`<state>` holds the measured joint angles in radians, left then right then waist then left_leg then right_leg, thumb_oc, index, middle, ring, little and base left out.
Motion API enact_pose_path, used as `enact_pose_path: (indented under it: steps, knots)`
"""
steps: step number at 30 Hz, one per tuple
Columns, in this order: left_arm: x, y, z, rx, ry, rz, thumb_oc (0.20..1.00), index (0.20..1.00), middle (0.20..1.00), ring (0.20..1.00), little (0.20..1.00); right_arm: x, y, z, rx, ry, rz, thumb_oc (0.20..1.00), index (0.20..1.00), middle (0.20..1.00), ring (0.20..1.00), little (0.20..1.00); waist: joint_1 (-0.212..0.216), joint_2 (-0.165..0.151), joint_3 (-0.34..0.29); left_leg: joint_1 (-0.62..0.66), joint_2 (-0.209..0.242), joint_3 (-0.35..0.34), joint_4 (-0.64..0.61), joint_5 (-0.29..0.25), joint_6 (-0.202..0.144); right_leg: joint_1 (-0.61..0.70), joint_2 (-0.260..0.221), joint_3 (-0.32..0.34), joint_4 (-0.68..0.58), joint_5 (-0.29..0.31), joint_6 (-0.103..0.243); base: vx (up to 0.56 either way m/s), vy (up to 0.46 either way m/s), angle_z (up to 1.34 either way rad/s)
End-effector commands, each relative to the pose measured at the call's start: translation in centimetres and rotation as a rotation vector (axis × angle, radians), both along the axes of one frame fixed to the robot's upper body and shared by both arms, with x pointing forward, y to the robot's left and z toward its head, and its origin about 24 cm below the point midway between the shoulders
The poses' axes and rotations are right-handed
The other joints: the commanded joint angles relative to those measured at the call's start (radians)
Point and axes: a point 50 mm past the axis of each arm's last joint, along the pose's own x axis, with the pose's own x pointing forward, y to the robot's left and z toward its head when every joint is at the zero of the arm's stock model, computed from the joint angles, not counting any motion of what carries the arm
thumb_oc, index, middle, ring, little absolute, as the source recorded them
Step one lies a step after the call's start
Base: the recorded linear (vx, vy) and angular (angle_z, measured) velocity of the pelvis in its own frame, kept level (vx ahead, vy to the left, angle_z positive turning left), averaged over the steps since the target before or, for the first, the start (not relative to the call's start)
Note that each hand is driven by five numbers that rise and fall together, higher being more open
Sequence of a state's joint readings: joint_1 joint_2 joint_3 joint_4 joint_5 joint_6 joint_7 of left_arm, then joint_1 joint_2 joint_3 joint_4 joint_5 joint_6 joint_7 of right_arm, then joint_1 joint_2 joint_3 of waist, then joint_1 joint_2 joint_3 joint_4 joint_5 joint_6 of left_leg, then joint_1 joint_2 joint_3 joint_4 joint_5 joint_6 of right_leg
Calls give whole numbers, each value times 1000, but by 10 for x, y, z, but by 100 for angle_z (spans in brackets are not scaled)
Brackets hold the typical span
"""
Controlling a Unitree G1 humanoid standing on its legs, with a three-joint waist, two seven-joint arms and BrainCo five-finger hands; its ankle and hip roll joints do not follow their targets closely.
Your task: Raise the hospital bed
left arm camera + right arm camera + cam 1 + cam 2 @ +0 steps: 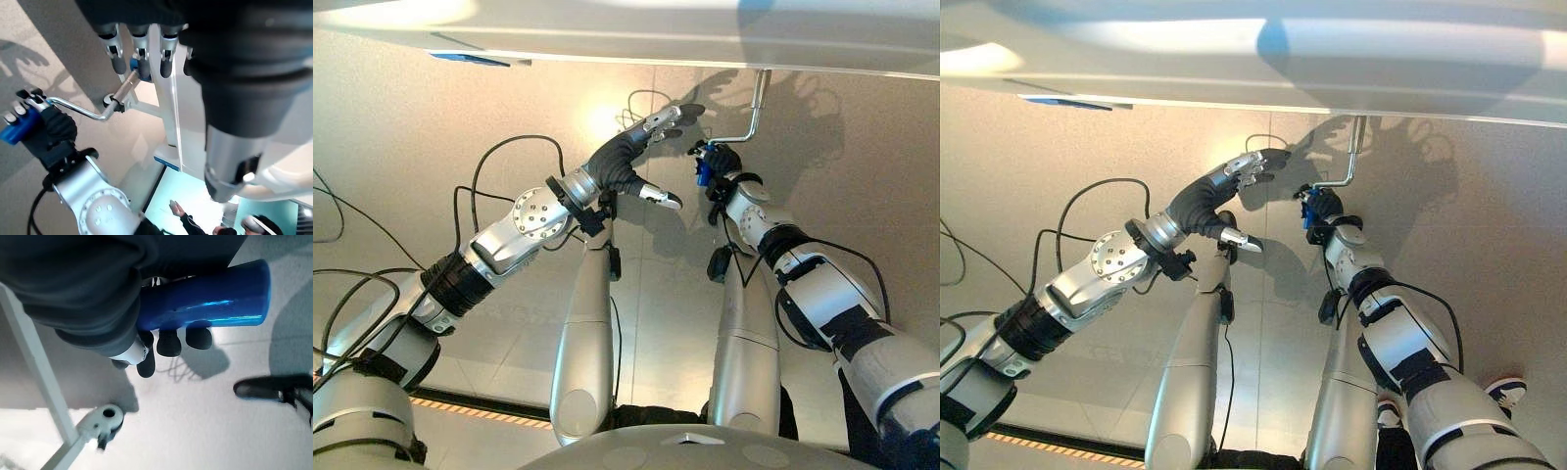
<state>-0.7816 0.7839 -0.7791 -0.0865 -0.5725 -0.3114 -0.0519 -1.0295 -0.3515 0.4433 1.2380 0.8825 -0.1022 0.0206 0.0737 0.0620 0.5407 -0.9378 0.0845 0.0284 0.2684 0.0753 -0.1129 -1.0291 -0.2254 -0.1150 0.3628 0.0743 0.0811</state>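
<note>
The white hospital bed [636, 34] runs across the top, at twelve o'clock. A bent silver metal crank [751, 122] hangs from its edge, with a shiny blue plastic handle [205, 296] on the end. The right hand [717, 162] has its fingers curled tight around the blue handle. The left hand [641, 152] floats near it, at about nine o'clock, with fingers loose and holding nothing. The grip looks ready, so I think the winding is mostly left to do.
</note>
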Motion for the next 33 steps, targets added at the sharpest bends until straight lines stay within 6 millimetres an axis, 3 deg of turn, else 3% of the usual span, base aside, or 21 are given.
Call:
enact_pose_path:
  steps: [1, 2, 3, 5, 8, 9, 10, 14, 15, 18, 19, 20, 21, 22, 23, 25, 26, 28, 31, 33]
  knots:
    - [-30, -12, 22, -111, -91, -165, 1000, 1000, 1000, 1000, 1000, -12, -71, 6, -96, 7, -203, 200, 200, 200, 200, 200, -21, 95, -21, -34, 3, 9, 37, -14, 27, 18, 15, 11, -16, -14, 74, 69, -17, -2]
    - [-31, -13, 19, -116, -78, -172, 1000, 1000, 1000, 1000, 1000, -13, -76, 5, -97, 12, -223, 200, 200, 200, 200, 200, -19, 102, -21, -12, 4, 2, 42, -44, 19, 33, 14, 19, 2, -47, 82, -47, -10, -1]
    - [-32, -14, 23, -120, -94, -175, 1000, 1000, 1000, 1000, 1000, -12, -83, 16, -100, -9, -263, 200, 200, 200, 200, 200, -18, 111, -21, -49, 4, 11, 37, -15, 25, -4, 11, 14, -2, -21, 73, 0, 0, 0]
    - [-32, -13, 24, -123, -99, -172, 1000, 1000, 1000, 1000, 1000, -15, -101, 22, -133, 12, -340, 200, 200, 200, 200, 200, -16, 127, -21, -72, 5, 14, 48, -18, 23, -36, 12, 19, 15, -24, 73, -19, 12, 0]
    - [-33, -14, 21, -130, -86, -169, 1000, 1000, 1000, 1000, 1000, -20, -112, 20, -141, 25, -383, 200, 200, 200, 200, 200, -13, 131, -21, -59, 7, 10, 55, -41, 17, -30, 16, 28, 31, -48, 80, 67, -16, -3]
    - [-32, -13, 18, -132, -78, -164, 1000, 1000, 1000, 1000, 1000, -28, -129, 18, -147, 39, -438, 200, 200, 200, 200, 200, -17, 128, -21, -53, 10, 16, 60, -50, 14, -28, 18, 32, 37, -57, 81, -44, -24, -4]
    - [-32, -13, 21, -132, -90, -164, 1000, 1000, 1000, 1000, 1000, -27, -129, 22, -145, 26, -437, 200, 200, 200, 200, 200, -18, 129, -21, -79, 11, 25, 55, -22, 21, -50, 17, 24, 27, -31, 73, 0, 0, 0]
    - [-33, -11, 21, -126, -88, -160, 1000, 1000, 1000, 1000, 1000, -45, -165, 23, -164, 45, -554, 200, 200, 200, 200, 200, -28, 120, -21, -73, 16, 31, 58, -27, 21, -48, 20, 26, 32, -34, 72, -9, -7, 0]
    - [-33, -8, 22, -119, -95, -154, 1000, 1000, 1000, 1000, 1000, -56, -183, 26, -164, 39, -611, 200, 200, 200, 200, 200, -37, 110, -21, -67, 19, 35, 56, -28, 20, -46, 23, 28, 33, -35, 73, 0, 0, 0]
    - [-33, -4, 25, -112, -106, -148, 1000, 1000, 1000, 1000, 1000, -66, -199, 31, -151, 15, -656, 200, 200, 200, 200, 200, -48, 99, -21, -61, 25, 39, 49, -24, 17, -46, 26, 27, 27, -31, 75, 15, -5, 0]
    - [-33, -2, 22, -112, -93, -142, 1000, 1000, 1000, 1000, 1000, -72, -204, 26, -152, 23, -667, 200, 200, 200, 200, 200, -51, 91, -21, -33, 26, 33, 50, -45, 9, -21, 29, 33, 32, -51, 82, 0, 0, 0]
    - [-34, 7, 25, -109, -109, -118, 1000, 1000, 1000, 1000, 1000, -77, -213, 33, -153, -29, -669, 200, 200, 200, 200, 200, -69, 70, -21, -46, 34, 44, 38, -20, 12, -35, 36, 26, 18, -27, 75, 54, -20, 0]
    - [-34, 7, 21, -108, -92, -118, 1000, 1000, 1000, 1000, 1000, -79, -213, 28, -157, -13, -668, 200, 200, 200, 200, 200, -68, 69, -21, -15, 33, 34, 43, -48, 5, -8, 37, 34, 30, -55, 84, -31, -33, -1]
    - [-35, 18, 25, -121, -117, -79, 1000, 1000, 1000, 1000, 1000, -75, -206, 40, -140, -131, -602, 200, 200, 200, 200, 200, -90, 40, -21, -32, 41, 50, 31, -19, 7, -25, 44, 27, 10, -25, 75, 53, -2, -1]
    - [-36, 18, 22, -120, -102, -78, 1000, 1000, 1000, 1000, 1000, -77, -205, 35, -143, -116, -601, 200, 200, 200, 200, 200, -90, 38, -21, -3, 40, 41, 36, -46, 0, 1, 45, 35, 21, -52, 84, -41, -30, -3]
    - [-37, 33, 22, -133, -116, -12, 1000, 1000, 1000, 1000, 1000, -81, -186, 44, -96, -282, -459, 200, 200, 200, 200, 200, -121, -1, -21, -14, 46, 56, 27, -21, 3, -8, 52, 29, 5, -28, 75, 1, -28, -5]
    - [-38, 37, 18, -131, -108, 10, 1000, 1000, 1000, 1000, 1000, -84, -179, 47, -81, -336, -420, 200, 200, 200, 200, 200, -128, -10, -21, 12, 47, 44, 28, -44, -4, 15, 55, 34, 12, -51, 83, 38, -26, -9]
    - [-40, 50, 17, -121, -125, 74, 1000, 1000, 1000, 1000, 1000, -100, -154, 52, -33, -464, -267, 200, 200, 200, 200, 200, -146, -38, -21, 29, 48, 44, 6, -35, -8, 32, 58, 33, -2, -46, 86, 13, -28, -13]
    - [-43, 63, 20, -95, -157, 122, 1000, 1000, 1000, 1000, 1000, -127, -134, 57, 52, -574, -96, 200, 200, 200, 200, 200, -167, -60, -21, 45, 51, 45, -5, -31, -12, 50, 57, 26, -12, -46, 88, -11, -61, -13]
    - [-45, 73, 23, -88, -176, 157, 1000, 1000, 1000, 1000, 1000, -143, -108, 64, 99, -641, 60, 200, 200, 200, 200, 200, -174, -69, -21, 52, 53, 44, -7, -28, -15, 58, 58, 24, -13, -45, 89, -10, -47, 1]
